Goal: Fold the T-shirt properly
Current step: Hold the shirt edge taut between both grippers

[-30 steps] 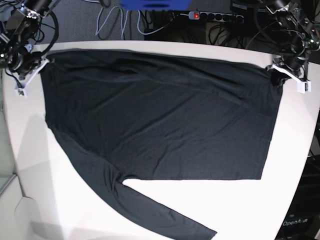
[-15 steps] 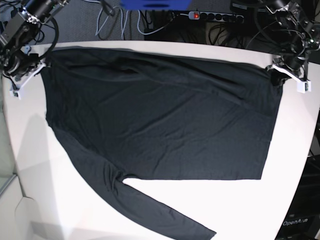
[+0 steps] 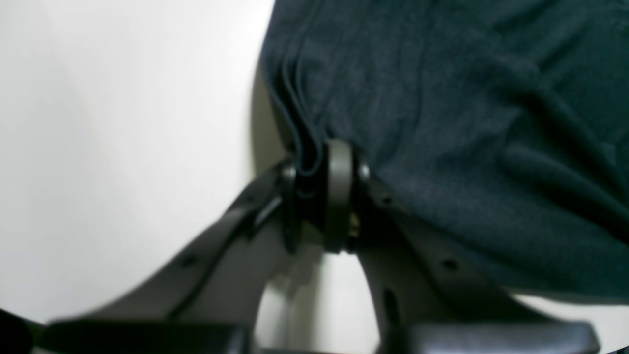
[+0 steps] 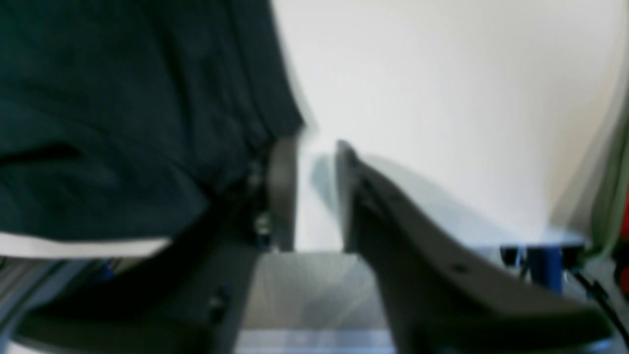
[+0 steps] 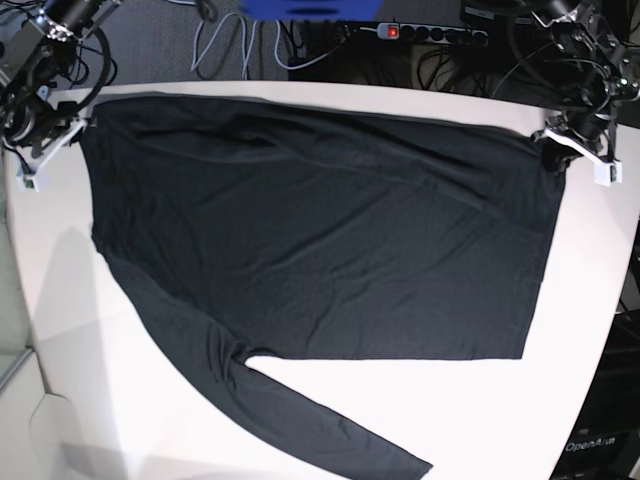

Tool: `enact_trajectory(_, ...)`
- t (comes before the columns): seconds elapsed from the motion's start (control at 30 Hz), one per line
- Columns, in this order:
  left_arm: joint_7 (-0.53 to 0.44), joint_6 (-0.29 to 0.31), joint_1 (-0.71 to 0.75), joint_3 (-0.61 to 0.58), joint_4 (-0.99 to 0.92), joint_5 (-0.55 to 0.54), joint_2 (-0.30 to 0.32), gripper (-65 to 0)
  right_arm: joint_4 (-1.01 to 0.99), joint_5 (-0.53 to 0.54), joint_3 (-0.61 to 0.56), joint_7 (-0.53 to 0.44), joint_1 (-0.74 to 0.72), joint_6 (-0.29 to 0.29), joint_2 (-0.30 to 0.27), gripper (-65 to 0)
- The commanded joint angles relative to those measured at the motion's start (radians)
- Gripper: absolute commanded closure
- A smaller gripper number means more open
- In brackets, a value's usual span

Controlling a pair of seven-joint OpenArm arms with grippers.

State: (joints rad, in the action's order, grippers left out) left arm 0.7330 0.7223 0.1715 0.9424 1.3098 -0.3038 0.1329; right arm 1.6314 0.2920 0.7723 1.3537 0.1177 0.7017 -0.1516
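The T-shirt [image 5: 320,230] lies spread flat over most of the white table [image 5: 590,300], its body filling the middle of the base view and one long sleeve running down toward the bottom centre of that frame. I judge I am at the end of a spreading pull, before any real fold is made.

At the upper right of the base view, my left gripper [image 3: 314,172] is clamped on the shirt's corner; in the left wrist view a bunched edge of cloth sits pinched between its jaws. At the upper left, my right gripper [image 4: 314,191] stands parted with only bare table showing in the gap, and the shirt's edge lies just beside its left-hand finger [image 4: 282,191], not between the two. It holds nothing.

To do this step well, I would let the far edge lie straight and free of tension, then release the left corner low so it doesn't spring back or wrinkle. The ridges running across the upper part of the body suggest the cloth is a little stretched between the two corners. I would lift both grippers clear without dragging fabric.
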Motion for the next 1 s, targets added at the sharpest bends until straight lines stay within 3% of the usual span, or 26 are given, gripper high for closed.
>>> enact_trajectory(0.0, 0.064, -0.024, 0.010, 0.000, -0.005, 0.073, 0.004, -5.8, 0.017, 0.003, 0.005, -0.003, -0.006, -0.004, -0.013, -21.5)
enact_trajectory(0.37, 0.064, -0.024, 0.010, 0.000, -0.005, 0.073, 0.004, -5.8, 0.017, 0.005, 0.065, 0.043, -0.033, -0.004, 0.011, -24.2)
enact_trajectory(0.57, 0.064, -0.024, 0.010, 0.000, -0.005, 0.073, 0.004, -5.8, 0.017, 0.160, 0.066, 0.043, -0.033, -0.004, 0.020, -24.2)
enact_trajectory(0.8, 0.064, -0.024, 0.012, 0.000, -0.005, 0.073, 0.004, -5.8, 0.017, 0.175, 0.066, 0.043, -0.028, -0.004, 0.019, -24.3)
enact_trajectory(0.97, 0.064, -0.024, 0.012, 0.000, -0.005, 0.073, 0.004, -5.8, 0.013, 0.243, 0.066, 0.043, 0.004, -0.004, 0.007, -24.2)
